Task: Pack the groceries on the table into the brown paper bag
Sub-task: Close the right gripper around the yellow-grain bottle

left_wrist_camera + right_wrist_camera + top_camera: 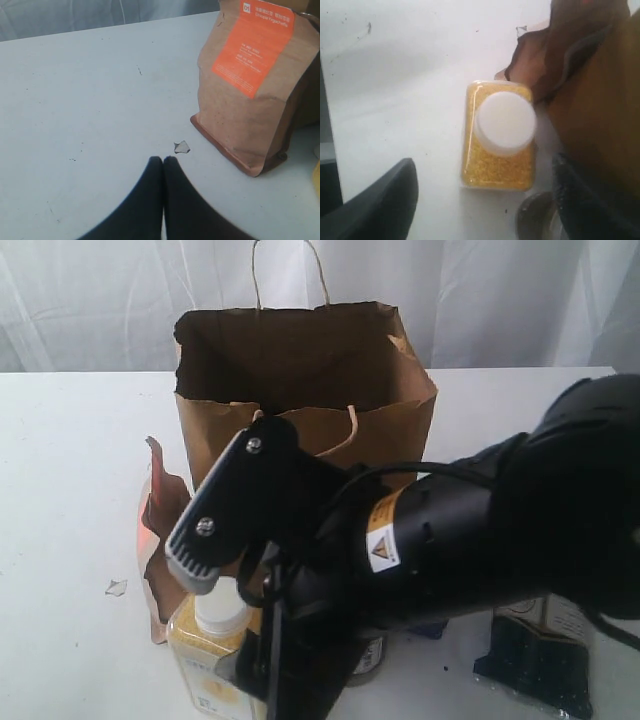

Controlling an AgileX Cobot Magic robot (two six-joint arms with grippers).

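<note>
The bag (398, 428) is matt kraft paper, the bottle (500, 136) glossy clear plastic, the tabletop (75, 100) smooth matt.

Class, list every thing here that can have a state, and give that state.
brown paper bag, upright, mouth open.
white-capped bottle, upright, cap on.
brown pouch, standing on the table.
left gripper, shut, empty.
right gripper, open, above the bottle.

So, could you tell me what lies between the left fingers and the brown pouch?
In the left wrist view, only a small pale scrap on the white table.
</note>
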